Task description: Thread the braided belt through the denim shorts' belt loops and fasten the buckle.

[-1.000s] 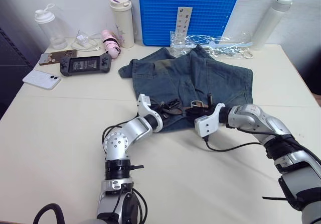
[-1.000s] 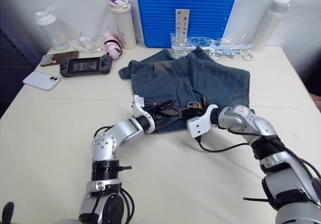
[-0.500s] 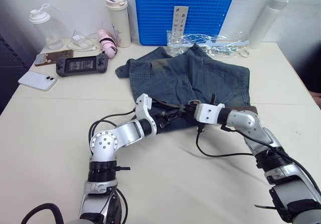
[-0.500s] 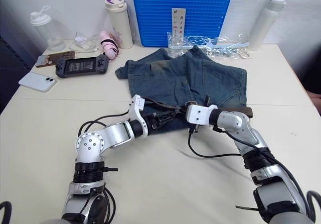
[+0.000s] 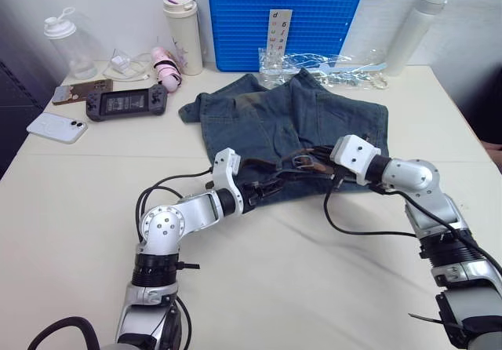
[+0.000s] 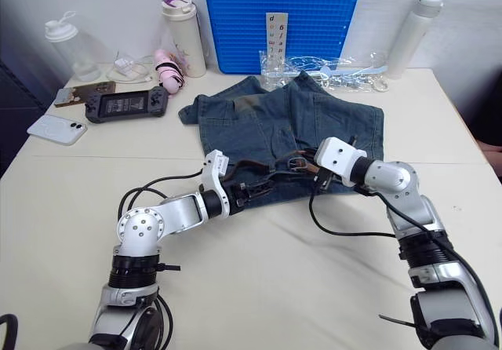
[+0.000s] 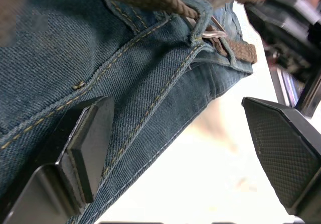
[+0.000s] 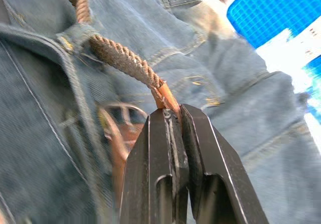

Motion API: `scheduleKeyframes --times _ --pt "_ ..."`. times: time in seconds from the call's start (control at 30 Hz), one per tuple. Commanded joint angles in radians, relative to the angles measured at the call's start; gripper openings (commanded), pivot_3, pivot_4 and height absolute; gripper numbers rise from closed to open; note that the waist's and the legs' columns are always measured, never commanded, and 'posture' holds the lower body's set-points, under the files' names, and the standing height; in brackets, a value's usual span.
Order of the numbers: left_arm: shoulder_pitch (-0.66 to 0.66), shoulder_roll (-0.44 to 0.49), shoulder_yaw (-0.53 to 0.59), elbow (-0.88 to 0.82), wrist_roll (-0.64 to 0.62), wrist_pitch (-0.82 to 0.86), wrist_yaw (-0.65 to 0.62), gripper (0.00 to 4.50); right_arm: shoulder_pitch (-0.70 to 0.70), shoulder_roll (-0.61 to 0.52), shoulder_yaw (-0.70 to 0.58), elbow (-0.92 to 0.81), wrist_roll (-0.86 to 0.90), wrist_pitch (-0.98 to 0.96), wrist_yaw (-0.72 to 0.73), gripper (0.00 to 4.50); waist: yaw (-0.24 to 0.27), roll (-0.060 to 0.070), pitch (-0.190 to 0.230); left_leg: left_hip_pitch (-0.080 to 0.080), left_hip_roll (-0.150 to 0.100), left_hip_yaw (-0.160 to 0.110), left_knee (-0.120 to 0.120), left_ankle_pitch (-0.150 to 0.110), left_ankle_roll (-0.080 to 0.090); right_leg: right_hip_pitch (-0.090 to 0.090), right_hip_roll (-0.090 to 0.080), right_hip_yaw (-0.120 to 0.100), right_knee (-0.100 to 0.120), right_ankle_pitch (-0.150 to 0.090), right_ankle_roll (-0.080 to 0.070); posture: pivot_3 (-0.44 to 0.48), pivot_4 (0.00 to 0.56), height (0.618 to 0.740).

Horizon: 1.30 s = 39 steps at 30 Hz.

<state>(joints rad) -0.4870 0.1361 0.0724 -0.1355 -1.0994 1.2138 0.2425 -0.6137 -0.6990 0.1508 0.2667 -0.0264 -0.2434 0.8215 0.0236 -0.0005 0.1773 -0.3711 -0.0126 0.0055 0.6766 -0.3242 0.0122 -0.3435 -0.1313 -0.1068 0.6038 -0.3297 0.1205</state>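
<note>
Pulling the braided belt (image 8: 120, 58) by its leather tip, my right gripper (image 8: 173, 114) pinches it and has drawn back across the denim shorts (image 5: 314, 122), feeding strap through a belt loop (image 7: 198, 13). My left gripper (image 7: 175, 148) stays spread at the waistband.

Denim shorts (image 5: 290, 130) lie at the middle of the bench (image 5: 70, 209), with a crate (image 5: 284, 16) standing behind them. A braided belt (image 5: 294, 162) runs along their near waistband. Left of the shorts lie a game console (image 5: 125, 101) and 2 phones (image 5: 56, 128), with bottles (image 5: 182, 32) behind.
</note>
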Motion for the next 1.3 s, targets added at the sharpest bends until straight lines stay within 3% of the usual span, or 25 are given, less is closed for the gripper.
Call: scheduleKeyframes --times 0.03,0.17,0.3,0.4,0.5,0.6,0.8,0.9,1.03,1.1,1.17,1.23,1.3 --pt "0.023 0.033 0.037 -0.036 -0.089 0.139 -0.007 4.47 -0.065 -0.051 -0.007 -0.061 -0.046 -0.128 0.027 0.0 -0.002 0.0 0.0 0.0 0.0 0.001 -0.002 0.0 0.0 0.0 0.0 0.001 -0.001 0.0 0.0 0.0 0.15 0.689" --pt "0.001 0.109 0.133 -0.09 -0.373 0.169 0.004 4.47 -0.128 -0.118 0.03 -0.002 -0.16 -0.3 0.035 0.0 -0.001 0.0 0.003 -0.001 0.001 0.001 -0.004 0.0 0.0 -0.003 0.0 0.0 -0.001 0.0 0.0 0.0 0.15 0.689" --pt "-0.007 0.186 0.171 -0.075 -0.749 -0.006 0.115 4.47 -0.197 -0.143 0.039 0.114 -0.202 -0.389 0.024 0.0 -0.002 0.0 0.009 -0.003 0.001 0.002 -0.004 0.0 0.0 -0.006 -0.001 0.002 -0.001 0.0 0.0 0.0 0.15 0.689" --pt "0.009 0.192 0.231 -0.044 -0.856 -0.13 0.189 4.47 -0.229 -0.143 0.037 0.178 -0.204 -0.409 0.021 0.0 0.0 0.0 0.011 -0.003 0.001 0.001 -0.004 0.0 0.0 -0.006 -0.001 0.001 -0.001 0.0 0.0 0.0 0.15 0.689" --pt "0.03 0.225 0.246 -0.075 -0.873 -0.147 0.153 4.47 -0.25 -0.142 0.041 0.22 -0.203 -0.432 0.023 0.0 -0.001 0.0 0.013 -0.004 0.001 0.001 -0.001 0.0 0.001 -0.006 -0.003 0.001 -0.001 0.0 0.0 0.0 0.15 0.689" --pt "0.056 0.329 0.328 -0.142 -0.873 -0.181 0.071 4.47 -0.281 -0.159 0.044 0.264 -0.212 -0.468 0.03 0.0 -0.003 -0.001 0.015 -0.004 0.002 0.002 -0.002 0.0 0.001 -0.006 -0.001 0.001 -0.001 0.0 0.0 0.0 0.15 0.689" --pt "0.132 0.393 0.49 -0.079 -0.873 -0.227 -0.052 4.47 -0.33 -0.195 0.05 0.344 -0.201 -0.537 0.056 0.0 -0.005 0.001 0.018 -0.007 0.002 0.003 0.0 0.001 0.001 -0.01 -0.001 0.002 0.002 0.0 0.0 0.0 0.15 0.689" --pt "0.161 0.439 0.517 -0.051 -0.873 -0.217 -0.125 4.47 -0.349 -0.194 0.051 0.363 -0.195 -0.545 0.067 0.0 -0.003 0.001 0.018 -0.008 0.002 0.002 0.0 0.001 0.001 -0.01 -0.001 0.001 0.002 0.0 0.0 0.0 0.15 0.689" --pt "0.216 0.564 0.475 -0.078 -0.836 -0.138 -0.217 4.47 -0.368 -0.2 0.059 0.376 -0.195 -0.567 0.087 0.0 -0.003 0.0 0.019 -0.01 0.002 0.002 0.002 0.001 0.001 -0.012 -0.001 0.001 0.003 0.0 0.0 0.0 0.15 0.689" --pt "0.233 0.616 0.445 -0.136 -0.726 -0.1 -0.287 4.47 -0.375 -0.206 0.063 0.373 -0.179 -0.575 0.117 0.0 -0.004 0.0 0.019 -0.012 0.002 0.001 0.003 0.001 0.001 -0.013 -0.001 0.002 0.003 0.0 -0.001 0.0 0.15 0.689" --pt "0.278 0.68 0.404 -0.225 -0.52 -0.131 -0.422 4.47 -0.38 -0.219 0.067 0.364 -0.136 -0.565 0.185 0.0 -0.006 0.0 0.019 -0.013 0.002 0.001 0.003 0.001 0.001 -0.014 -0.001 0.002 0.004 0.0 -0.001 0.0 0.15 0.689" --pt "0.331 0.766 0.324 -0.295 -0.294 -0.241 -0.54 4.47 -0.398 -0.24 0.072 0.375 -0.09 -0.559 0.271 0.0 -0.006 0.0 0.019 -0.014 0.002 0.001 0.004 0.001 0.001 -0.015 -0.001 0.002 0.004 0.0 -0.001 0.0 0.15 0.689" --pt "0.345 0.826 0.252 -0.3 -0.17 -0.313 -0.602 4.47 -0.43 -0.26 0.075 0.41 -0.078 -0.576 0.321 0.0 -0.005 0.001 0.019 -0.015 0.002 0.0 0.004 0.001 0.001 -0.016 -0.001 0.001 0.004 0.0 -0.001 0.0 0.15 0.689"
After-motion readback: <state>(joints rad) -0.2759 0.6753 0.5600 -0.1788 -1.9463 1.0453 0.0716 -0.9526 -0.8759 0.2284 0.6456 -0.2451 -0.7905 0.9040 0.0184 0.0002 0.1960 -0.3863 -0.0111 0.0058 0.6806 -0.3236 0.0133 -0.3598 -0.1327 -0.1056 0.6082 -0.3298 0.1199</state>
